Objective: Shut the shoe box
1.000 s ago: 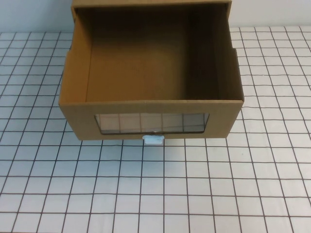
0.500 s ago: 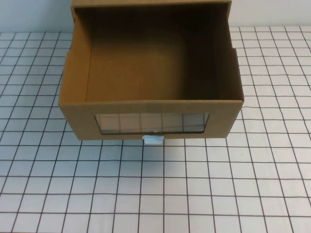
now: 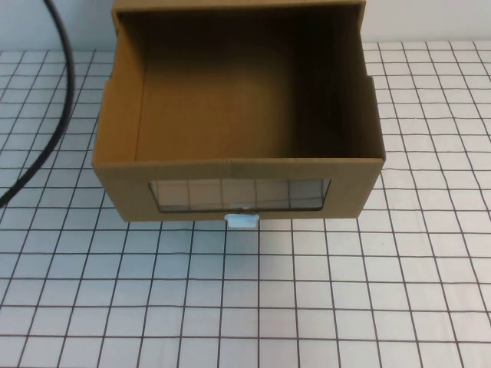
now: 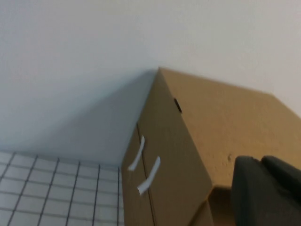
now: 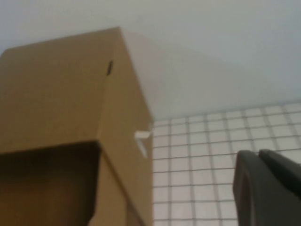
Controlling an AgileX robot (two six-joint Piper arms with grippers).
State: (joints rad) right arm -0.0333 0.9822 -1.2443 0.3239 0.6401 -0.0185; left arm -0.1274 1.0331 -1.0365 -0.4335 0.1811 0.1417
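The shoe box (image 3: 238,170) is a brown cardboard drawer standing pulled out toward me from its outer sleeve (image 3: 238,4). Its inside is empty. The front has a clear window (image 3: 239,193) with a small white pull tab (image 3: 242,221) below it. Neither gripper shows in the high view. In the left wrist view my left gripper (image 4: 260,160) is shut with nothing in it, close beside the box sleeve (image 4: 207,122). My right gripper (image 5: 257,153) is also shut and empty, off the box's other side (image 5: 56,94), over the gridded table.
A black cable (image 3: 57,115) curves across the left of the white gridded table (image 3: 307,307). A pale wall (image 4: 70,70) stands right behind the box. White tape strips (image 4: 148,175) mark the sleeve's side.
A black cable has swung into the high view at the left. The box has not moved.
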